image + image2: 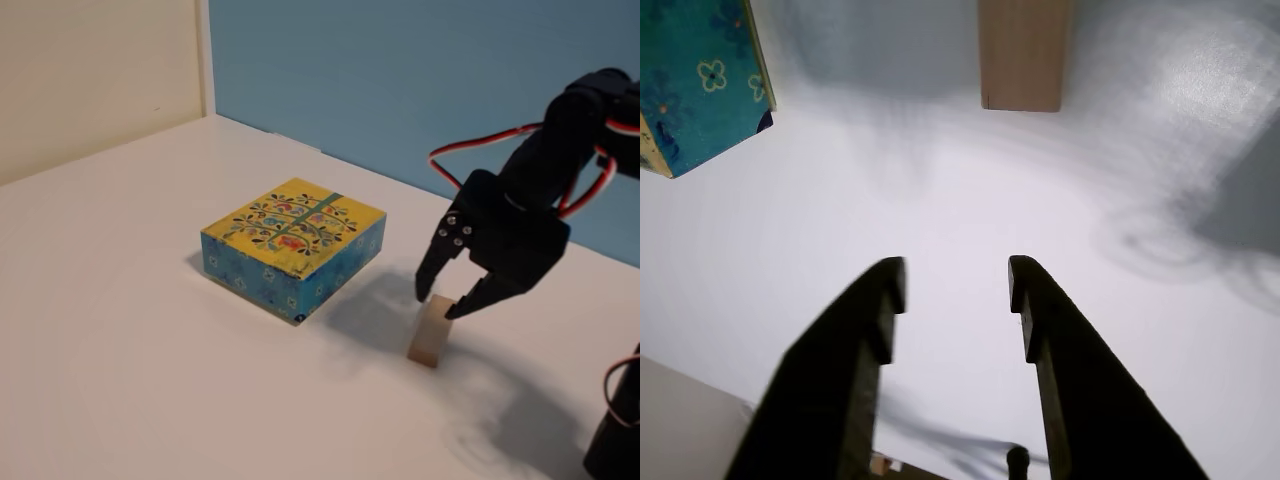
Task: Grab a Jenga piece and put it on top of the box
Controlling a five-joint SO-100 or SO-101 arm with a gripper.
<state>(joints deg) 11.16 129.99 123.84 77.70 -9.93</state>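
Note:
The Jenga piece (430,335), a small pale wooden block, lies flat on the white table, to the right of the box (295,245) in the fixed view. The box has a yellow tree-patterned top and blue sides. My black gripper (440,303) is open and empty, its fingertips a few centimetres above the block's top. In the wrist view the two fingers (875,320) stand apart with bare table between them. There the block (1020,55) lies ahead of the tips, not between them, and a blue corner of the box (700,80) shows at the upper left.
The white table (130,340) ends at a cream wall on the left and a blue wall (400,70) behind. The arm's red and white wires (480,140) loop beside the wrist. The arm's base (615,440) stands at the right edge.

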